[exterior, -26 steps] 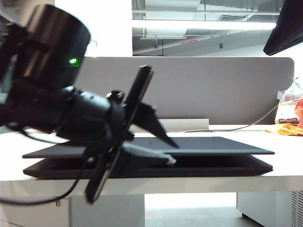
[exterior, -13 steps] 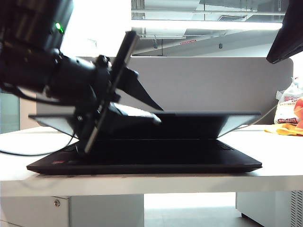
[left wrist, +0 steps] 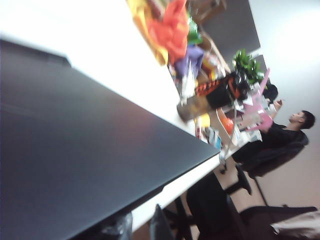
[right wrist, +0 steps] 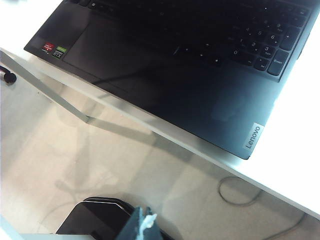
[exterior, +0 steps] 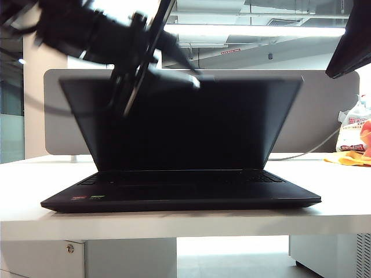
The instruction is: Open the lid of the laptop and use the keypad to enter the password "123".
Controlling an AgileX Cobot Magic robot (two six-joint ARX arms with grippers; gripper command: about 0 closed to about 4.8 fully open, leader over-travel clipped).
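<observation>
Laptop (exterior: 179,194) sitting on the white bench (exterior: 342,200) near its front edge. Lid (exterior: 185,121) standing raised, the left gripper (exterior: 174,72) meeting its top edge, jaw state indiscernible. Right gripper (right wrist: 145,225) hanging off the front edge near the keypad (right wrist: 260,45), shut and empty.

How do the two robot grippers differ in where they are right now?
The left gripper is up at the top edge of the raised lid, blurred with motion; the right gripper hangs off the table's front edge, away from the laptop. The left one is beside the lid; the right touches nothing. Both are dark two-finger claws.
</observation>
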